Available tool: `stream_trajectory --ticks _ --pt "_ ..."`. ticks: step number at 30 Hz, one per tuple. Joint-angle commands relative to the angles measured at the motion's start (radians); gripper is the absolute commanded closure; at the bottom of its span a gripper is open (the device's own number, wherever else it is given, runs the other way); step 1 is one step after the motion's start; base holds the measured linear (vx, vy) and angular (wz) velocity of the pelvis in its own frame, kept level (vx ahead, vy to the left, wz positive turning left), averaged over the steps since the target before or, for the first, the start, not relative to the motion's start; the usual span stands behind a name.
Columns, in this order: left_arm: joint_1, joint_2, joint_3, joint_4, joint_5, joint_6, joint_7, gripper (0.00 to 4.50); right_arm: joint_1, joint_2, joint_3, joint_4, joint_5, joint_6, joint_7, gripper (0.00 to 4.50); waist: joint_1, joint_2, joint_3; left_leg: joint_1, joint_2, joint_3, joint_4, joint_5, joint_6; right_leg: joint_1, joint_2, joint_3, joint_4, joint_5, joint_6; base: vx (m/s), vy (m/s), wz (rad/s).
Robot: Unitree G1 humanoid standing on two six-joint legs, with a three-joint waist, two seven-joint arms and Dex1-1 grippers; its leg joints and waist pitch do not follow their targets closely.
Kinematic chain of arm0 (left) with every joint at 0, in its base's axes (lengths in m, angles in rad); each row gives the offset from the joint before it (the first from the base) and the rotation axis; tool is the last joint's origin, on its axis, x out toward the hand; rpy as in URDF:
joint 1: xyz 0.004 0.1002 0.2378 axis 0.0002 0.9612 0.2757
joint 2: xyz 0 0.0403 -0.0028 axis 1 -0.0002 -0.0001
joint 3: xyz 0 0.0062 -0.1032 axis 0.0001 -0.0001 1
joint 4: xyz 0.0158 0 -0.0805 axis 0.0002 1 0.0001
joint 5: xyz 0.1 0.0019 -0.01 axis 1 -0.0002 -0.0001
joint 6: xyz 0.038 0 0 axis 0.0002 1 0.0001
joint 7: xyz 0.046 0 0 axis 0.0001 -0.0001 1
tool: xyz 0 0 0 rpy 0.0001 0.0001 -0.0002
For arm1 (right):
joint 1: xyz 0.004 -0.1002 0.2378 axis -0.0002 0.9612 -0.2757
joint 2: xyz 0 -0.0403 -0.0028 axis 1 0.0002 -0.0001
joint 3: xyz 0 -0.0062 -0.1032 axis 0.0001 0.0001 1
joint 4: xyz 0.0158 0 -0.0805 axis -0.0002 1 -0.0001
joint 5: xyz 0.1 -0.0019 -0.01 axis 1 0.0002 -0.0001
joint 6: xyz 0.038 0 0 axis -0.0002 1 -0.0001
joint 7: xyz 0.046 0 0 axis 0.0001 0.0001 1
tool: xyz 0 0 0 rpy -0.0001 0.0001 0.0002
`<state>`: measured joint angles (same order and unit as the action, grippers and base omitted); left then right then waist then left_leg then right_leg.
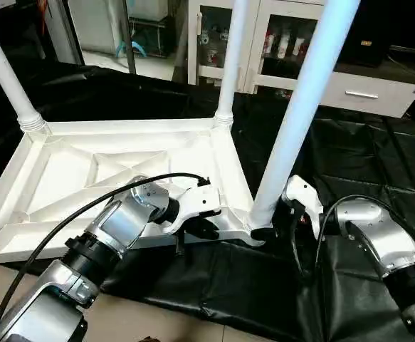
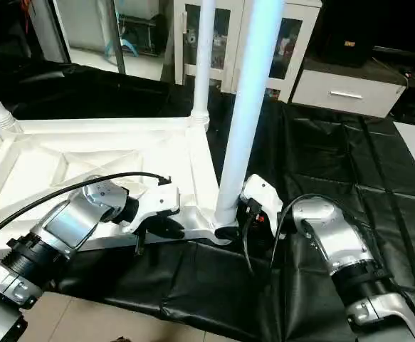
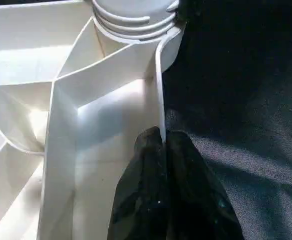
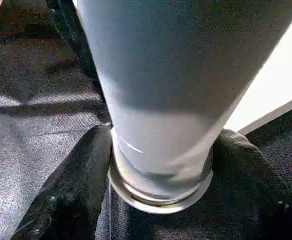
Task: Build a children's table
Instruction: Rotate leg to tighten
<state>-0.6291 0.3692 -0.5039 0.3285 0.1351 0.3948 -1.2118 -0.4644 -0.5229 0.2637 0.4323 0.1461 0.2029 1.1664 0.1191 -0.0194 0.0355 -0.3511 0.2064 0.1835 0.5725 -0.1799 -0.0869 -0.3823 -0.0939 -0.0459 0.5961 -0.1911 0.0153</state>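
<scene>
The children's table lies upside down on the black cover, its white ribbed tabletop (image 1: 122, 171) facing up. Three white legs stand in corner sockets: far left (image 1: 4, 71), far right (image 1: 230, 64) and near right (image 1: 300, 107). My left gripper (image 1: 203, 226) is shut on the tabletop's near rim (image 3: 159, 90), one finger on each side of the thin wall, close to the near right socket (image 3: 133, 20). My right gripper (image 4: 161, 165) is closed around the base of the near right leg (image 4: 156, 75), its black fingers (image 4: 60, 195) pressing both sides just above the collar.
The black cover (image 1: 349, 164) spreads to the right and behind the tabletop. Its near edge hangs over tan floor (image 1: 157, 320). A white glass-door cabinet (image 1: 278, 43) and a drawer unit (image 1: 364, 89) stand at the back. A black cable (image 1: 72, 214) arcs over my left forearm.
</scene>
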Motion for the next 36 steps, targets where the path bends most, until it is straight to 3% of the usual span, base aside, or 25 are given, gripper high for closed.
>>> stream_trajectory --ticks 1,4,7,9,10,14,15,16,20,22,23,25,26,28,33,36 --pt "0.028 -0.007 -0.083 0.033 0.033 0.007 -0.03 4.5 0.002 0.0 0.022 0.013 -0.026 0.001 0.011 1.75 -0.009 -0.002 -0.049 0.008 0.022 -0.003 -0.069 -0.255 0.028 0.032 -0.04 0.029 -0.063 -0.172 -0.245 0.0 0.0 0.0" --pt "0.03 -0.004 -0.083 0.038 0.035 0.006 -0.031 4.5 0.004 0.006 0.028 0.016 -0.032 0.0 0.016 1.76 -0.009 0.003 -0.05 0.009 0.023 -0.004 -0.07 -0.256 0.024 0.032 -0.039 0.029 -0.063 -0.173 -0.242 0.0 0.0 0.0" --pt "0.025 -0.014 -0.079 0.054 0.033 0.007 -0.021 4.5 0.007 0.018 0.022 0.033 -0.037 -0.011 -0.005 1.77 -0.01 0.0 -0.049 0.007 0.022 -0.003 -0.07 -0.252 0.025 0.032 -0.038 0.028 -0.062 -0.157 -0.245 0.0 0.0 0.0" --pt "0.019 -0.028 -0.068 0.068 0.028 0.008 -0.003 4.5 0.009 0.036 0.004 0.046 -0.033 -0.006 -0.047 1.78 -0.012 0.002 -0.046 0.008 0.02 -0.003 -0.072 -0.277 0.022 0.03 -0.038 0.028 -0.067 -0.195 -0.242 0.0 0.0 0.0" --pt "0.015 -0.041 -0.053 0.079 0.023 0.009 0.018 4.5 0.01 0.048 -0.007 0.054 -0.035 -0.003 -0.086 1.78 -0.014 -0.004 -0.044 0.009 0.02 -0.004 -0.074 -0.3 0.017 0.029 -0.04 0.028 -0.07 -0.24 -0.231 0.0 0.0 0.0" --pt "-0.029 -0.138 0.056 0.194 0.001 0.014 0.214 4.5 0.014 0.167 -0.118 0.087 -0.012 0.078 -0.376 1.78 -0.02 -0.003 -0.039 0.018 0.017 -0.008 -0.076 -0.378 -0.014 0.017 -0.042 0.026 -0.091 -0.412 -0.178 -0.014 -0.001 0.0" --pt "-0.05 -0.174 0.094 0.244 -0.012 0.014 0.277 4.5 0.016 0.219 -0.163 0.087 0.0 0.122 -0.492 1.78 -0.03 0.009 -0.039 0.013 0.013 -0.015 -0.081 -0.394 -0.028 0.015 -0.041 0.024 -0.095 -0.458 -0.148 -0.058 0.002 -0.04" --pt "-0.058 -0.187 0.107 0.262 -0.018 0.016 0.297 4.5 0.018 0.238 -0.177 0.085 0.001 0.134 -0.537 1.79 -0.032 0.004 -0.04 0.016 0.013 -0.016 -0.082 -0.404 -0.031 0.014 -0.04 0.021 -0.1 -0.472 -0.139 -0.058 0.002 -0.04" --pt "-0.107 -0.261 0.178 0.374 -0.051 -0.026 0.42 4.5 0.015 0.322 -0.233 0.087 0.007 0.162 -0.698 1.8 -0.04 0.007 -0.039 0.011 0.007 -0.018 -0.081 -0.421 -0.018 0.008 -0.041 0.022 -0.108 -0.5 -0.12 0.0 0.0 0.0" --pt "-0.136 -0.285 0.193 0.432 -0.04 -0.051 0.499 4.5 0.007 0.368 -0.268 0.1 0.011 0.157 -0.794 1.8 -0.038 0.007 -0.043 0.013 0.011 -0.019 -0.083 -0.406 -0.025 0.007 -0.042 0.023 -0.107 -0.464 -0.124 0.0 0.0 0.0" --pt "-0.171 -0.309 0.206 0.508 -0.012 -0.094 0.607 4.5 -0.009 0.444 -0.322 0.127 0.019 0.128 -0.949 1.8 -0.039 0.008 -0.042 0.01 0.009 -0.019 -0.084 -0.398 -0.027 0.007 -0.041 0.024 -0.106 -0.45 -0.122 0.0 0.0 0.0" --pt "-0.19 -0.323 0.209 0.553 0.007 -0.125 0.668 4.5 -0.025 0.499 -0.369 0.151 0.041 0.098 -1.047 1.8 -0.038 0.012 -0.046 0.016 0.01 -0.019 -0.083 -0.399 -0.035 0.002 -0.043 0.026 -0.106 -0.434 -0.123 0.0 0.0 0.0" --pt "-0.199 -0.331 0.213 0.575 0.015 -0.144 0.703 4.5 -0.035 0.525 -0.383 0.165 0.04 0.077 -1.094 1.8 -0.038 0.013 -0.047 0.013 0.01 -0.019 -0.085 -0.387 -0.039 0.005 -0.042 0.027 -0.103 -0.397 -0.129 0.0 0.0 0.0" --pt "-0.208 -0.339 0.215 0.601 0.027 -0.169 0.742 4.5 -0.044 0.545 -0.377 0.177 0.009 0.037 -1.153 1.8 -0.034 0.022 -0.05 0.01 0.013 -0.018 -0.084 -0.354 -0.039 0.01 -0.039 0.029 -0.092 -0.297 -0.147 0.0 0.0 0.0" --pt "-0.225 -0.35 0.208 0.654 0.04 -0.212 0.755 4.5 -0.053 0.575 -0.377 0.188 -0.023 -0.005 -1.215 1.81 -0.031 0.014 -0.058 -0.001 0.011 -0.01 -0.074 -0.218 -0.018 0.026 -0.035 0.03 -0.064 -0.055 -0.195 0.044 -0.002 0.03" --pt "-0.229 -0.338 0.198 0.667 0.037 -0.231 0.722 4.5 -0.053 0.57 -0.371 0.175 -0.036 -0.023 -1.198 1.81 -0.029 0.017 -0.064 -0.005 0.008 -0.009 -0.064 -0.114 0.008 0.036 -0.034 0.028 -0.046 0.105 -0.222 0.017 0.0 0.0"
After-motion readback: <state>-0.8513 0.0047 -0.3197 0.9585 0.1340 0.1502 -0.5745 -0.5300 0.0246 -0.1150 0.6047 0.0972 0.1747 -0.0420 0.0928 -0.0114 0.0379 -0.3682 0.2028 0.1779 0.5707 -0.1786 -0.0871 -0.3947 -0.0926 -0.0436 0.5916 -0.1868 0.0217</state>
